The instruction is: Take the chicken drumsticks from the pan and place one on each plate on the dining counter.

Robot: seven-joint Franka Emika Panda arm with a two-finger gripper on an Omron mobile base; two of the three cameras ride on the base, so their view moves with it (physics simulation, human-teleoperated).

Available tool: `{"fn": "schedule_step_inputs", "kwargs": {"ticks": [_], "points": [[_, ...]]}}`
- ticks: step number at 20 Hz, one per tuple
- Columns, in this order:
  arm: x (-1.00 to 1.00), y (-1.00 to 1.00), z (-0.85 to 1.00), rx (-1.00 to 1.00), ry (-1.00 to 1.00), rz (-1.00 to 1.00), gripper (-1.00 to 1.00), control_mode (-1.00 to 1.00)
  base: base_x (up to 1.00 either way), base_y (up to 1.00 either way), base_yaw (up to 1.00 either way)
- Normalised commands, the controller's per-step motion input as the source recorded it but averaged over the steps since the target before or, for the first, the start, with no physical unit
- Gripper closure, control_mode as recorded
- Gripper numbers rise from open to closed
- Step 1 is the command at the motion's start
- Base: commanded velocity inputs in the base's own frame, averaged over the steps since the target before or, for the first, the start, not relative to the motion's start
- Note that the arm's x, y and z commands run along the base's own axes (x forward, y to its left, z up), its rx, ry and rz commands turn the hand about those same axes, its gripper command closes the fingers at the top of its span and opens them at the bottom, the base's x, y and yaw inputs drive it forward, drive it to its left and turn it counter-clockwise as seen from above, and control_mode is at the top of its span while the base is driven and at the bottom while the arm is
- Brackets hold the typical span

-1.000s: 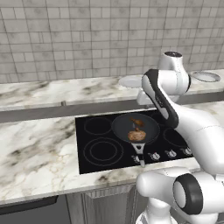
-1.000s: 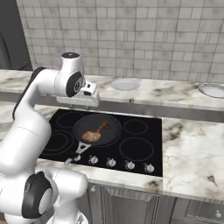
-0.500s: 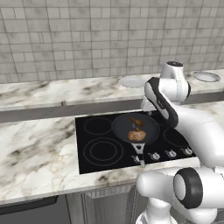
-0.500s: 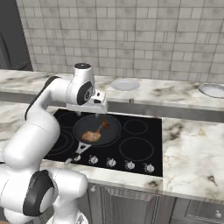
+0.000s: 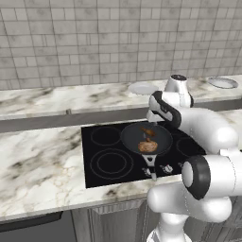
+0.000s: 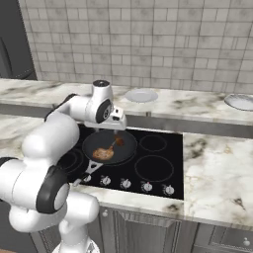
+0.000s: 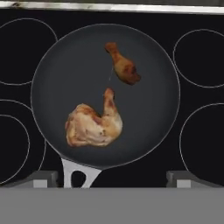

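The gripper (image 7: 111,178) hangs over the pan (image 7: 52,87), fingers spread wide, and must next descend onto a chicken drumstick (image 7: 124,65), both plates (image 5: 142,88) unfilled.

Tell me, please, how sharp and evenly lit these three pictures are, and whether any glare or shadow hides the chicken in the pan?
Hand view: even light, no glare; both drumsticks read clearly in the pan, edges slightly soft. Left base view: flat lighting, faint shadows, chicken small and blurry. Right base view: similar, with the end effector hanging above the pan's far side.
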Motion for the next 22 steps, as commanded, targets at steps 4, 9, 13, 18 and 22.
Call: {"fn": "schedule_step_inputs", "kwargs": {"ticks": [4, 9, 13, 18, 22], "points": [[0.60, 0.00, -0.32, 0.00, 0.00, 0.00, -1.00, -1.00, 0.00, 0.00, 0.00], [0.56, 0.00, -0.32, 0.00, 0.00, 0.00, -1.00, -1.00, 0.00, 0.00, 0.00], [0.39, 0.00, -0.38, 0.00, 0.02, 0.00, -1.00, -1.00, 0.00, 0.00, 0.00], [0.19, 0.00, -0.41, -0.04, 0.07, 0.00, -1.00, -1.00, 0.00, 0.00, 0.00], [0.24, -0.01, -0.37, -0.02, 0.05, 0.00, -1.00, -1.00, 0.00, 0.00, 0.00]]}}
